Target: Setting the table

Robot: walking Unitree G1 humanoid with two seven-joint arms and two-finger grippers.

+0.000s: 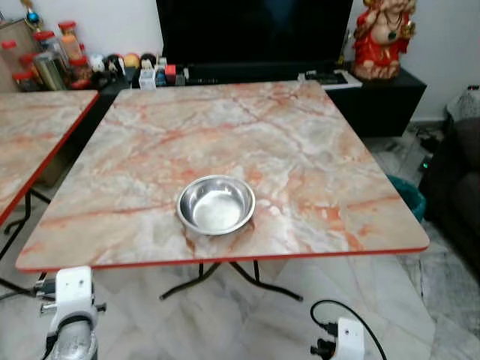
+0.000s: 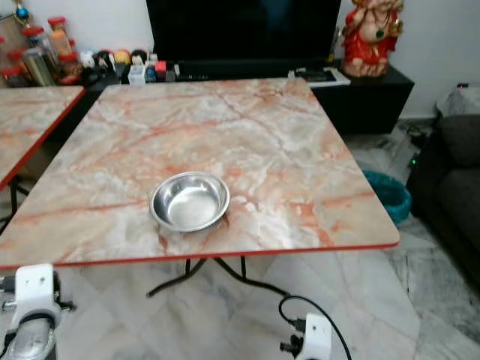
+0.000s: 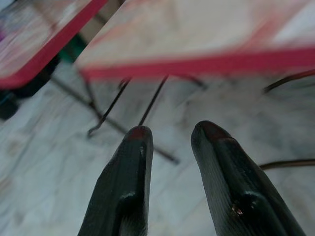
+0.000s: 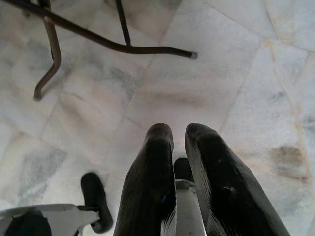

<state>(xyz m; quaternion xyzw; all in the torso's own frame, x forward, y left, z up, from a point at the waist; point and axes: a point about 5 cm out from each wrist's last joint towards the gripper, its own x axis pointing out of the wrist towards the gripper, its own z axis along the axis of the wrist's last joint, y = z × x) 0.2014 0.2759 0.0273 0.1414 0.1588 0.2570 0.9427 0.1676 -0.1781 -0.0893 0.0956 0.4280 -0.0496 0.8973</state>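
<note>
A shiny steel bowl (image 1: 216,204) sits empty on the marble-patterned table (image 1: 300,135), near its red front edge. Both arms hang low in front of that edge, below the tabletop. In the left wrist view, my left gripper (image 3: 172,130) is open with nothing between its fingers (image 3: 130,167), and it points at the floor under the table's rim (image 3: 206,64). My right gripper (image 4: 179,129) holds nothing above the tiled floor.
A second, similar table (image 1: 30,135) stands at the left. Behind are a black TV (image 1: 255,30), jars (image 1: 45,60) and a red statue (image 1: 382,34). At the right are a teal bin (image 1: 409,196) and a dark sofa (image 1: 461,187). Black table legs (image 4: 113,44) cross the floor.
</note>
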